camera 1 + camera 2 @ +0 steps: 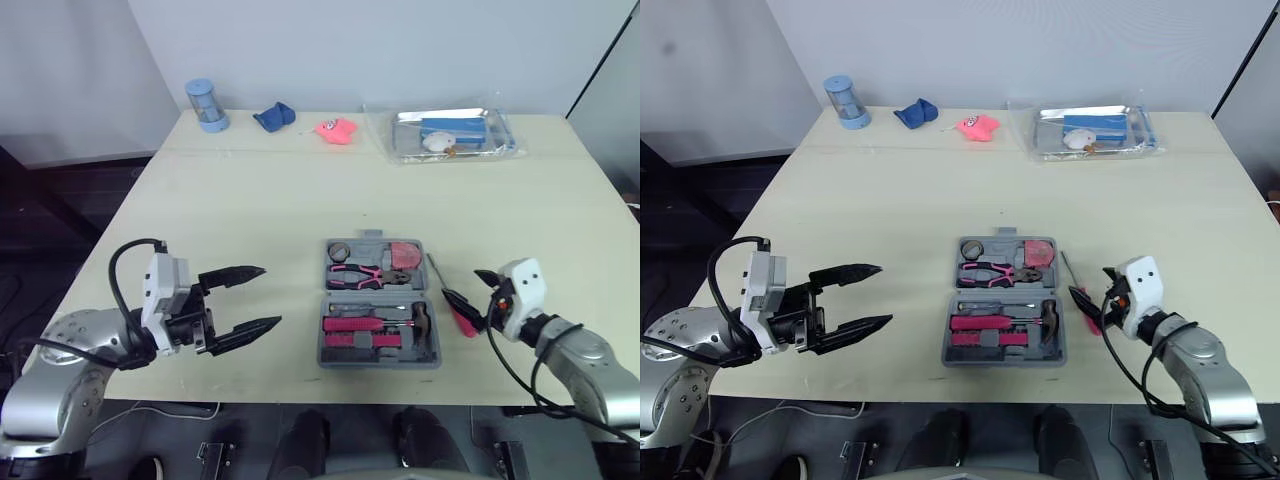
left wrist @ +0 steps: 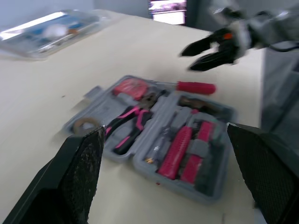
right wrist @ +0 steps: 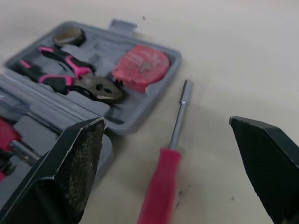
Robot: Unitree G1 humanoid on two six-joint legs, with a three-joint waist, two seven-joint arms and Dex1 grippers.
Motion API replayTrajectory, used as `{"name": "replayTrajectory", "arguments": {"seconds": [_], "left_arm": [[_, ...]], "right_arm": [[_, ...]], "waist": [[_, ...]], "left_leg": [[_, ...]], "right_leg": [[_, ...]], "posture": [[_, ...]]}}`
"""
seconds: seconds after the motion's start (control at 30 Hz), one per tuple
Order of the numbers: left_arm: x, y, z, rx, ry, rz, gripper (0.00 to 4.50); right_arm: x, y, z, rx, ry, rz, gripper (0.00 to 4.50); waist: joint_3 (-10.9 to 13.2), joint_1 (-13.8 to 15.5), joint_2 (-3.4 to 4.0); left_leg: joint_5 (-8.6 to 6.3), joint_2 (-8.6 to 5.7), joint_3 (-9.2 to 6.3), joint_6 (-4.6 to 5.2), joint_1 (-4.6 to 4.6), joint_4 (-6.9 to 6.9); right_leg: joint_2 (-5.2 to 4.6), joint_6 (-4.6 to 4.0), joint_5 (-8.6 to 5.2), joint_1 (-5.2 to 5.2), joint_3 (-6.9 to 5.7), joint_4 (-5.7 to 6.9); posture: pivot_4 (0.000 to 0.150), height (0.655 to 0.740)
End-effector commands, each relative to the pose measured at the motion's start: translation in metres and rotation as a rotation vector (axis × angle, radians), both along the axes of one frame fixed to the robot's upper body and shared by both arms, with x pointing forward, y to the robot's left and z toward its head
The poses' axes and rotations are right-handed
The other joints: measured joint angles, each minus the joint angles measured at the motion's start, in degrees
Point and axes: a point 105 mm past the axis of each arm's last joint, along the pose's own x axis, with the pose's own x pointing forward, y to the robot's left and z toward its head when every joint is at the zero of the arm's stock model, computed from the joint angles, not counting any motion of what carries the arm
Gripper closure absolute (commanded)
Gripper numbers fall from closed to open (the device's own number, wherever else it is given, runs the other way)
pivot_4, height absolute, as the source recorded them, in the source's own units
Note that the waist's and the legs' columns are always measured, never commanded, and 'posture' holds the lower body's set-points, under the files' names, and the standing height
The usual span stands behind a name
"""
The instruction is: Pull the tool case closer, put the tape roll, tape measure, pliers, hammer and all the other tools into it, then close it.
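The grey tool case (image 1: 380,364) lies open near the table's front edge. Its far half holds the tape roll (image 1: 338,250), the pink-handled pliers (image 1: 360,275) and the red tape measure (image 1: 404,253). The near half holds the hammer (image 1: 421,322) and pink-handled tools (image 1: 365,323). A red-handled screwdriver (image 1: 457,304) lies on the table just right of the case. My right gripper (image 1: 482,298) is open above the screwdriver's handle (image 3: 161,182), not touching it. My left gripper (image 1: 268,296) is open and empty, left of the case with its tips pointing at it.
Along the far edge stand a blue cylinder (image 1: 207,104), a blue cloth (image 1: 273,117), a pink object (image 1: 336,130) and a clear bag holding a metal tray (image 1: 450,133). The case sits close to the table's front edge (image 1: 300,400).
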Motion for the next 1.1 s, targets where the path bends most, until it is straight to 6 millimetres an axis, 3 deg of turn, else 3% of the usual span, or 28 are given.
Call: {"name": "replayTrajectory", "arguments": {"seconds": [0.03,0.33,0.43,0.47,0.53,0.63,0.7,0.93,1.1], "left_arm": [[-0.009,-0.012,0.015,-0.028,-0.015,-0.112,0.13],[-0.010,-0.013,0.016,0.004,-0.005,-0.193,0.13],[-0.010,-0.014,0.017,0.000,-0.007,-0.197,0.00],[-0.010,-0.015,0.017,-0.001,-0.007,-0.198,0.00],[-0.009,-0.015,0.017,-0.003,-0.008,-0.198,0.00],[-0.009,-0.014,0.017,-0.002,-0.009,-0.196,0.00],[-0.009,-0.015,0.017,-0.003,-0.009,-0.198,0.00],[-0.009,-0.016,0.017,-0.003,-0.005,-0.210,0.00],[-0.011,-0.018,0.019,-0.008,-0.008,-0.230,0.00]], "right_arm": [[0.005,0.001,-0.001,-0.055,0.005,-0.068,0.00],[0.010,0.001,-0.021,-0.098,0.071,-0.158,0.00],[0.013,0.003,-0.021,-0.085,0.068,-0.168,0.83],[0.013,0.003,-0.022,-0.087,0.070,-0.166,1.44],[0.013,0.005,-0.025,-0.084,0.093,-0.160,2.14],[0.014,0.007,-0.026,-0.072,0.099,-0.160,3.56],[0.015,0.007,-0.026,-0.069,0.102,-0.160,4.02],[0.013,0.005,-0.027,-0.035,0.146,-0.179,4.02],[0.013,0.001,-0.014,-0.028,0.116,-0.203,4.02]], "waist": [[0.0,0.0,0.00],[0.0,-0.1,0.01],[0.0,-0.2,0.02],[0.0,-0.2,0.02],[0.0,-0.2,0.02],[0.0,-0.2,0.02],[0.0,-0.2,0.02],[0.0,-0.2,0.02],[0.0,-0.2,0.02]], "left_leg": [[0.00,0.00,0.00,0.00,0.00,0.00],[0.00,0.00,0.01,0.00,0.00,-0.01],[0.00,0.01,0.00,0.00,0.00,-0.01],[0.00,0.01,0.00,0.00,-0.02,-0.01],[0.00,0.01,0.01,0.00,-0.03,-0.01],[0.00,0.01,0.01,0.00,-0.03,-0.01],[0.00,0.01,0.01,0.00,-0.03,-0.01],[0.00,0.01,0.01,0.00,-0.03,-0.01],[0.00,0.01,0.01,0.00,-0.04,-0.01]], "right_leg": [[0.00,0.00,0.00,0.00,0.00,0.00],[0.01,0.00,0.00,-0.02,0.00,0.00],[0.02,0.00,0.00,-0.03,0.00,0.00],[0.02,0.00,0.00,-0.05,0.00,0.00],[0.02,0.00,0.00,-0.07,0.01,0.00],[0.02,0.00,0.00,-0.09,0.01,0.01],[0.02,0.00,0.00,-0.09,0.01,0.01],[0.03,0.00,0.00,-0.10,0.02,0.02],[0.03,0.00,0.00,-0.11,0.02,0.03]], "posture": [[0.150,0.7400],[0.150,0.7400],[0.150,0.7400],[0.150,0.7400],[0.150,0.7400],[0.150,0.7400],[0.150,0.7400],[0.150,0.7400],[0.150,0.7400]]}}
